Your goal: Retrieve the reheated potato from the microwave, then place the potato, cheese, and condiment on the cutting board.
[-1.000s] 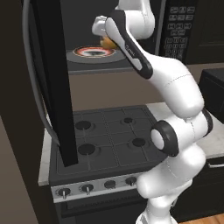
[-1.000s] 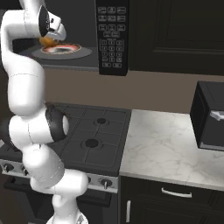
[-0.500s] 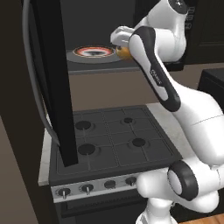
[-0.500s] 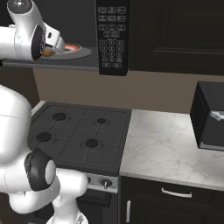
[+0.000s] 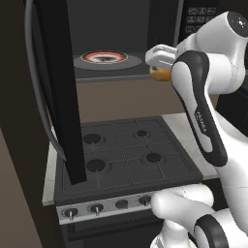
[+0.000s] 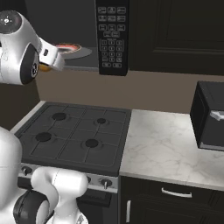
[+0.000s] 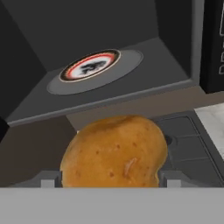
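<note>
The orange-brown potato (image 7: 114,153) sits between the two fingertips of my gripper (image 7: 109,180), which is shut on it. The potato (image 5: 158,74) hangs just outside the right front corner of the open microwave (image 5: 116,29), above the stove. From the right base view the potato (image 6: 43,68) peeks out under the white hand, left of the microwave's button panel (image 6: 112,37). Inside the grey microwave cavity lies a round plate (image 7: 89,65) with a red ring and nothing on it. The cheese, condiment and cutting board are out of view.
The microwave's black door (image 5: 55,87) stands swung open at the left, reaching down over the black four-burner stove (image 5: 123,152). A marble counter (image 6: 166,144) runs right of the stove. A black toaster oven (image 6: 210,116) stands at its far right.
My gripper has drawn back out of the microwave, carrying the potato from above the plate to in front of the opening's right side. The arm has swung rightward.
</note>
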{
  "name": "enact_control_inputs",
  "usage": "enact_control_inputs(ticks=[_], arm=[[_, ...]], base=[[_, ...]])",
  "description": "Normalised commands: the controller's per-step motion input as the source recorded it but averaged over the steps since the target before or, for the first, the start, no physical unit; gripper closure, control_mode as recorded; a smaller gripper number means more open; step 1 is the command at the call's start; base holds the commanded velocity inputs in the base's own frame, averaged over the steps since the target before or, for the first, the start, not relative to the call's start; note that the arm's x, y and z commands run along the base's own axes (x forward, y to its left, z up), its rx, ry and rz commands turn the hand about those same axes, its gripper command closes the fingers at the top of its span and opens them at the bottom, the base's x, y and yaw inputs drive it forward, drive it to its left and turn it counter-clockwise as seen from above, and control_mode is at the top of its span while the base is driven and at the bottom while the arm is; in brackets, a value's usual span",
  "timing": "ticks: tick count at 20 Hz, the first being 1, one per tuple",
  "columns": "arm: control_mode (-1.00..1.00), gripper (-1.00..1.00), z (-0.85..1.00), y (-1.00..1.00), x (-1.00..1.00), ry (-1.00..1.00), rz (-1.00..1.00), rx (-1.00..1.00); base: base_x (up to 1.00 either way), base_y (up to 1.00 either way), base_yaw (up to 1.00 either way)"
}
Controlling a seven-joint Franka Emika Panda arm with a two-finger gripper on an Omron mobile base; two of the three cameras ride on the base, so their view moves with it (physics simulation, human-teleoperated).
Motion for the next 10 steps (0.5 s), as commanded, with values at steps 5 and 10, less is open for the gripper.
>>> enact_control_inputs(ticks=[5,10], arm=[[-1.00,1.00,-0.14,-0.17,-0.15,0.11,-0.05,0.00],[-1.00,1.00,-0.38,-0.20,0.00,0.13,-0.06,0.00]], base=[[0.00,0.00,0.00],[0.00,0.00,0.00]])
